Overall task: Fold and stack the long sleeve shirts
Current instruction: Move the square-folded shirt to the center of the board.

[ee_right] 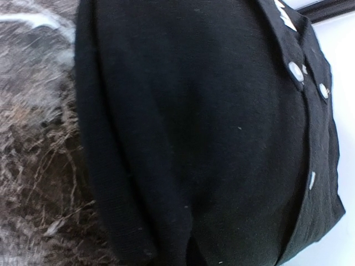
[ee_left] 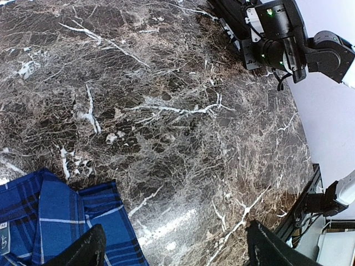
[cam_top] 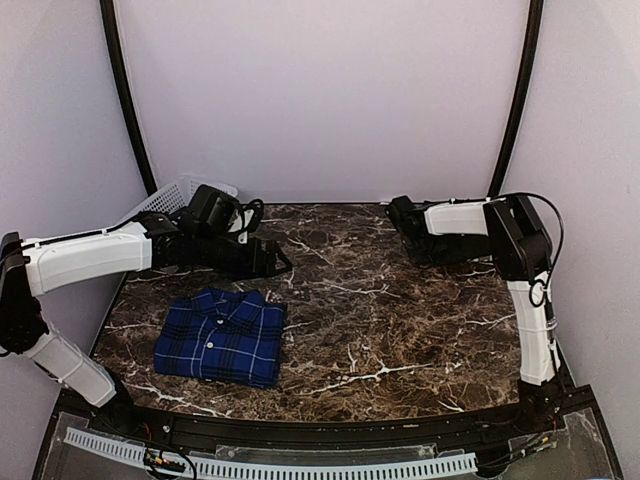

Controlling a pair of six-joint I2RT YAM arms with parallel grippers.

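Black shirt (ee_right: 194,133) fills the right wrist cam, small white buttons (ee_right: 295,71) down one side, marble table (ee_right: 33,138) beside it; right gripper (cam_top: 399,214) is at the table's far right, can't tell if it's wide or pinched shut. Blue plaid shirt (cam_top: 222,337) lies folded flat at the near left of the table. Left gripper (ee_left: 175,233) hangs by that shirt's far edge, fingers (ee_left: 83,252) spread wide w/ nothing btwn them, white basket (cam_top: 178,195) at the far left corner.

Left end effector (ee_left: 175,228) spread wide; right arm (cam_top: 460,217) reaches leftward.
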